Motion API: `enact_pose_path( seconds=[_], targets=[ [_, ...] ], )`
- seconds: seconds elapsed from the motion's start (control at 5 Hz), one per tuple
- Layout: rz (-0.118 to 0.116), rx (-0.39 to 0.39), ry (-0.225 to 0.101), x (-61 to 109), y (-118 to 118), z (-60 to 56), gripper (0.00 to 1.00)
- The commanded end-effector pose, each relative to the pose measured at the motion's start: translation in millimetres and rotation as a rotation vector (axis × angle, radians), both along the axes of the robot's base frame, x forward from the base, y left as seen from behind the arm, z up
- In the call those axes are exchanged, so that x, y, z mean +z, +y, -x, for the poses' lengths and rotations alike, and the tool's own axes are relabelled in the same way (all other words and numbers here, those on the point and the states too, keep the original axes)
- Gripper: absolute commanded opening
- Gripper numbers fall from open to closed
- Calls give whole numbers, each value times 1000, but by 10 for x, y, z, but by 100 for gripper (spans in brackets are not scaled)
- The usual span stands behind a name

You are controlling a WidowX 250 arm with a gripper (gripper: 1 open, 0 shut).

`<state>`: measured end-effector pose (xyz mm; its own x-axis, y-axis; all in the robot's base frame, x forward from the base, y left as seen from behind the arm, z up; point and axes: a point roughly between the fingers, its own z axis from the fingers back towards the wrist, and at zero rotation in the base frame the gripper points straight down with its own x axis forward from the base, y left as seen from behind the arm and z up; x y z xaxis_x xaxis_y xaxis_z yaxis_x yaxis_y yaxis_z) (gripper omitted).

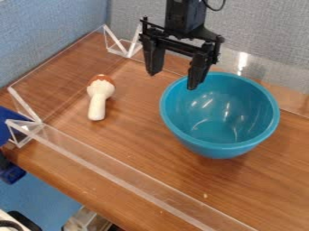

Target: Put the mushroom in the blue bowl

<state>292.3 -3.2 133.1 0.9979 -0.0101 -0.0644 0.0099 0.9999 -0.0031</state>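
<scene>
With its black two-fingered hand [174, 79] spread and holding nothing, the arm should cross to the small cream-stemmed, orange-brown-capped toy mushroom [99, 97] — left of the glossy teal-blue plastic bowl [220, 115] — and pinch its stem gently.

Toy mushroom [99, 97], teal-blue bowl [220, 115], open hand [173, 75]

The black two-fingered parallel gripper [174, 72] hangs from its wrist [186, 13] at twelve o'clock in the view, empty, fingers [154, 56] pointing down and spread wide apart.
</scene>
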Motion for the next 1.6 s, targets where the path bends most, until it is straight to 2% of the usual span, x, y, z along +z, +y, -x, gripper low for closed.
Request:
enact_pose_path(
  seconds=[0.0,0.2,0.6,0.8,1.0,1.4],
  targets=[
    [4,11,14,-67,23,11,100],
    [17,57,18,-120,157,60,100],
    [15,191,-23,-113,849,262,100],
    [7,241,-31,-206,1112,304,100],
    [-10,262,-26,-331,1264,280,100],
    [-27,272,8,-599,1300,223,100]
  ],
)
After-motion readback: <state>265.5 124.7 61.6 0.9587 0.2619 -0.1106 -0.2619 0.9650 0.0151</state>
